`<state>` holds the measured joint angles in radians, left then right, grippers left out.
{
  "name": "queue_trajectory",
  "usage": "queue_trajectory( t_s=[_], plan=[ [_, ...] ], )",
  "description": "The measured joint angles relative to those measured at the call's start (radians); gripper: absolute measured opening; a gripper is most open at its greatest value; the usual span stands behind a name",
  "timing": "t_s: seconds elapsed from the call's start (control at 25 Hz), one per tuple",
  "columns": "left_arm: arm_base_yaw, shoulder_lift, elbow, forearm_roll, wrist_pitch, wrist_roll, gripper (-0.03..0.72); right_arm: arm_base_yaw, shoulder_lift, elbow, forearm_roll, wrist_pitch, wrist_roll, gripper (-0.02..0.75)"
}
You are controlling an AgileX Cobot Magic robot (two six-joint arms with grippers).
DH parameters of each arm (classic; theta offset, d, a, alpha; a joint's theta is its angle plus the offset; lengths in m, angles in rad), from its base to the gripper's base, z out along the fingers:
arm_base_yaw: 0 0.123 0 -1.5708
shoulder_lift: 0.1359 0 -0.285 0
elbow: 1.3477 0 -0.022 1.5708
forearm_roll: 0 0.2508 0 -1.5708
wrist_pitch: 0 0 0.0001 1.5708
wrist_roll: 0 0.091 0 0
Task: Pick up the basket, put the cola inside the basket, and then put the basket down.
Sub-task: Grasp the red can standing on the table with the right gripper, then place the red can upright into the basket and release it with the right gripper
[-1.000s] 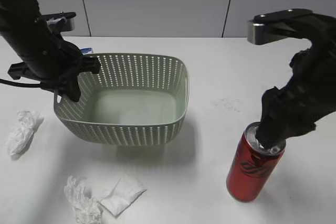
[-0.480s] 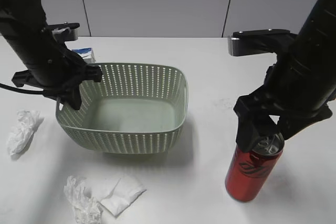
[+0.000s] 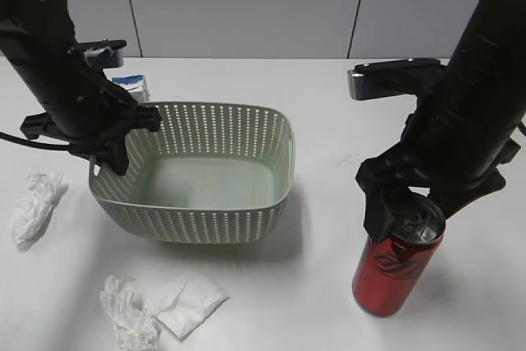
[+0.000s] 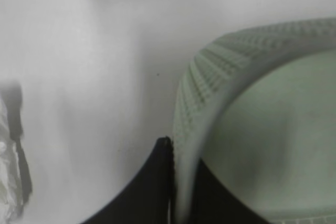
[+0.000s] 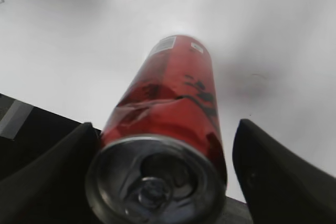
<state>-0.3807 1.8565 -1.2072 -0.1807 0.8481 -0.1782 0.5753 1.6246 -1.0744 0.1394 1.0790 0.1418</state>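
Observation:
The pale green basket [image 3: 205, 223] stands left of centre on the white table. My left gripper [image 3: 115, 154] is shut on its left rim; the left wrist view shows the basket wall [image 4: 220, 66] pinched between the two dark fingers [image 4: 181, 150]. The red cola can [image 3: 394, 273] stands upright at the front right. My right gripper [image 3: 407, 211] is open and straddles its silver top. In the right wrist view the can [image 5: 173, 93] sits between the fingers [image 5: 164, 125], with the left finger close against it and the right finger apart from it.
A crumpled tissue [image 3: 34, 203] lies left of the basket, and more tissues [image 3: 160, 306] lie in front of it. A white-and-blue carton [image 3: 130, 84] stands behind the basket's left corner. The dark table edge shows near the can in the right wrist view.
My right arm has swung upright over the can, and its open fingers now straddle the can's top. My left gripper and the basket have shifted slightly lower in the view.

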Motion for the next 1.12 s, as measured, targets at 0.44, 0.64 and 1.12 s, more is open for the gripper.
queue_trajectory(
  t_s=[0.44, 0.64, 1.12],
  plan=[
    [0.0, 0.0, 0.0, -0.005, 0.0, 0.0, -0.003, 0.0, -0.006, -0.01, -0.002, 0.095, -0.048, 0.507],
    [0.0, 0.0, 0.0, -0.005, 0.003, 0.0, -0.003, 0.0, -0.101, -0.078, -0.045, 0.107, -0.136, 0.507],
    [-0.096, 0.106, -0.206, 0.01, 0.101, 0.0, -0.003, 0.0, -0.149, -0.448, -0.175, 0.124, -0.446, 0.507]
  ],
)
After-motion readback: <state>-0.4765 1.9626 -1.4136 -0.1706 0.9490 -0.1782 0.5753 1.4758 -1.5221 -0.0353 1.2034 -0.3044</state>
